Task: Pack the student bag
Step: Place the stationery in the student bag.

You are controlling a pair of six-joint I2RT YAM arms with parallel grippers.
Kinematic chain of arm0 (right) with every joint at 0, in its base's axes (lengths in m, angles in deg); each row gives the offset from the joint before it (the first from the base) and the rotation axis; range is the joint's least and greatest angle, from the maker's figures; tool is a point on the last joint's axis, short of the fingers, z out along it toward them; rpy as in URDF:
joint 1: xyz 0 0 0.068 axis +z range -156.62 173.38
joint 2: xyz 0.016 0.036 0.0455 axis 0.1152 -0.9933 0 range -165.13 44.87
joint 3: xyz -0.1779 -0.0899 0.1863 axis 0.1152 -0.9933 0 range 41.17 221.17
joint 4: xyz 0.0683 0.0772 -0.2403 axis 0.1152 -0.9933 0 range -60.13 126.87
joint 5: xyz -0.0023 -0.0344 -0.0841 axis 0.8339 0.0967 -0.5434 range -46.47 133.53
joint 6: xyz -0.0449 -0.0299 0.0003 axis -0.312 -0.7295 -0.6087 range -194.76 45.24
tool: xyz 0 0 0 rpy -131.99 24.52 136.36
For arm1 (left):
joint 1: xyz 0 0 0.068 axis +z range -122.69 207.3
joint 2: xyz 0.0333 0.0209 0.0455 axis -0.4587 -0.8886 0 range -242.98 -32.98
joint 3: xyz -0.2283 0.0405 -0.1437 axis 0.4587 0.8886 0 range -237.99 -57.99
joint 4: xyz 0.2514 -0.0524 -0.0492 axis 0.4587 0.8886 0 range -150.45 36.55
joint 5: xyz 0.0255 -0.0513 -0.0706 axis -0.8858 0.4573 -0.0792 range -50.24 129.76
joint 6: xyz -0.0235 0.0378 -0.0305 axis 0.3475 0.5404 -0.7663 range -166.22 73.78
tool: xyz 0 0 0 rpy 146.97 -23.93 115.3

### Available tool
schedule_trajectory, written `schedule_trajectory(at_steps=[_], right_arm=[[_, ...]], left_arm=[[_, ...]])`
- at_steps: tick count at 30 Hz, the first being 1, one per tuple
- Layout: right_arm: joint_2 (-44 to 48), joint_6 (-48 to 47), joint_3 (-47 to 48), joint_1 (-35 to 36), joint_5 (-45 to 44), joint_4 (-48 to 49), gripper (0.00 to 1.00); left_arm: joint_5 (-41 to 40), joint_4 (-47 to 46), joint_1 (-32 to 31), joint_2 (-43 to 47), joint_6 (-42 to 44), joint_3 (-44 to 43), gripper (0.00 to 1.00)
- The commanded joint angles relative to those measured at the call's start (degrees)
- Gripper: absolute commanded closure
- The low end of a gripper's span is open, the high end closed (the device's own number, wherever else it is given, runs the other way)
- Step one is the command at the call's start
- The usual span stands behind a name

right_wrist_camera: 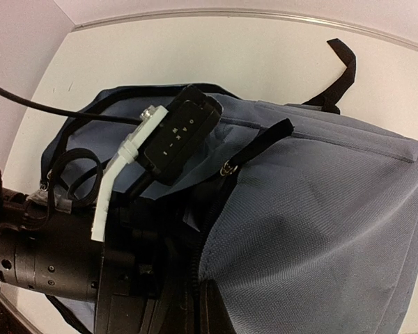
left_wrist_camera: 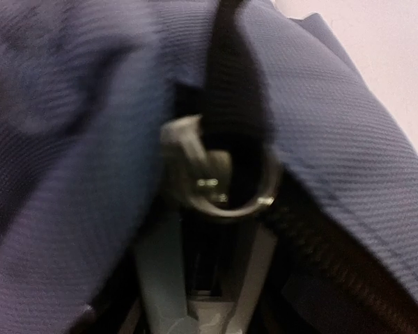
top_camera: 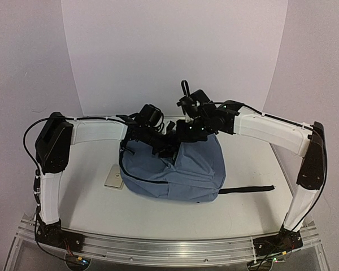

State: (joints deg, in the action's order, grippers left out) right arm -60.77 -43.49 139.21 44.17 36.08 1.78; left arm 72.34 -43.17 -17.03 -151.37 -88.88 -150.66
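The student bag point(top_camera: 175, 169) is a grey-blue backpack lying in the middle of the table. My left gripper point(top_camera: 158, 142) is pressed into its top opening. In the left wrist view its grey fingers point(left_wrist_camera: 160, 278) stand apart with only dark space between them. A metal zipper ring point(left_wrist_camera: 226, 191) on a black pull strap point(left_wrist_camera: 230, 76) sits just past the tips of my left gripper point(left_wrist_camera: 209, 233). My right gripper point(top_camera: 190, 132) holds up the bag's upper edge. In the right wrist view my right gripper point(right_wrist_camera: 210, 306) pinches the puckered fabric by the zipper line. The ring point(right_wrist_camera: 230, 167) shows there too.
A flat pale card-like object point(top_camera: 113, 176) lies on the table against the bag's left side. A black strap point(top_camera: 247, 190) trails right from the bag. The left arm's wrist camera point(right_wrist_camera: 180, 132) and cable lie over the bag's opening. White walls stand behind.
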Motion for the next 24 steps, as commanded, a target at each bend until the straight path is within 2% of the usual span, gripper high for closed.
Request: schedule_trajectory(at_steps=[1, 4, 8, 18, 24], right_arm=[[5.44, 1.00, 0.82, 0.88, -0.57, 8.46, 1.00], [5.71, 1.05, 0.37, 0.88, -1.27, 8.46, 1.00], [5.62, 1.07, 0.32, 0.85, -1.33, 8.46, 1.00], [5.45, 1.01, 0.19, 0.86, -1.70, 8.46, 1.00], [5.62, 1.16, -0.13, 0.88, -1.94, 8.46, 1.00]], left_arm=[[-4.08, -4.12, -0.46, 2.67, 0.78, -0.24, 0.40], [-6.38, -2.00, -0.46, 5.01, 2.55, 1.43, 0.29], [-5.75, -2.03, -0.42, 5.97, 2.77, 2.73, 0.27], [0.20, -9.15, -3.17, -0.22, 1.47, 0.64, 0.41], [0.30, -13.04, -4.54, -0.99, 1.15, 0.56, 0.44]])
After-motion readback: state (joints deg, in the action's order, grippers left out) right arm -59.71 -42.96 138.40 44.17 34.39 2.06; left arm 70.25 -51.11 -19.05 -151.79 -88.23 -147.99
